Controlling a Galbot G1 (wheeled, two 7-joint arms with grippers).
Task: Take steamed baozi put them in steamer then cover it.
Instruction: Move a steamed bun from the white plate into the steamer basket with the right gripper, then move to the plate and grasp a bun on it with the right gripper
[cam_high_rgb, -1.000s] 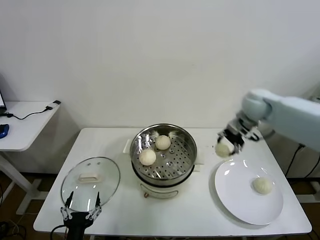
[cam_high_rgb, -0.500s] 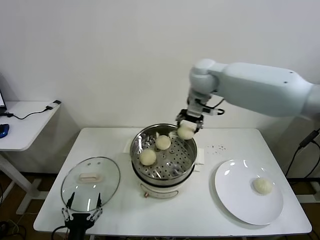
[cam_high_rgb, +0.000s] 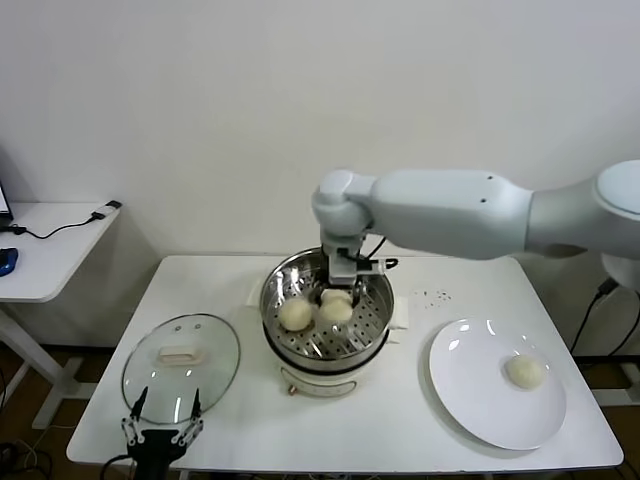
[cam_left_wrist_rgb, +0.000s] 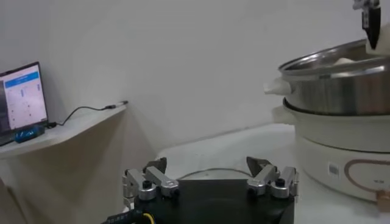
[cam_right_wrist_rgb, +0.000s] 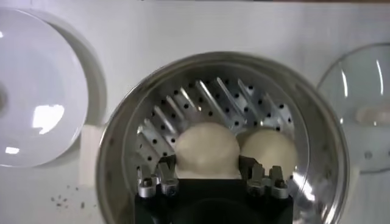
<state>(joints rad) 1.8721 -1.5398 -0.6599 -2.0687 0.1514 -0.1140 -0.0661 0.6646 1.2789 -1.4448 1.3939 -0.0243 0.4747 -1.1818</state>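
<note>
The steamer (cam_high_rgb: 372, 322) stands mid-table with its perforated tray showing. My right gripper (cam_high_rgb: 337, 290) reaches down into it, shut on a baozi (cam_high_rgb: 335, 309) low over the tray; in the right wrist view the fingers (cam_right_wrist_rgb: 166, 169) press both sides of this bun (cam_right_wrist_rgb: 206, 148). Another baozi (cam_high_rgb: 294, 314) lies beside it on the tray and also shows in the right wrist view (cam_right_wrist_rgb: 269, 149). A third is mostly hidden behind the gripper. One baozi (cam_high_rgb: 524, 371) lies on the white plate (cam_high_rgb: 480, 400). The cover (cam_high_rgb: 181, 365) lies flat at the table's front left. My left gripper (cam_high_rgb: 160, 432) is open and parked at the front edge by the cover.
The left wrist view shows the open left gripper (cam_left_wrist_rgb: 210, 173) low over the table and the steamer's side (cam_left_wrist_rgb: 341, 97) beyond it. A side table (cam_high_rgb: 50, 245) with cables stands to the left. A white wall is behind.
My right arm has carried the baozi from above the steamer's far right rim leftward and down into the steamer. The left arm has not moved.
</note>
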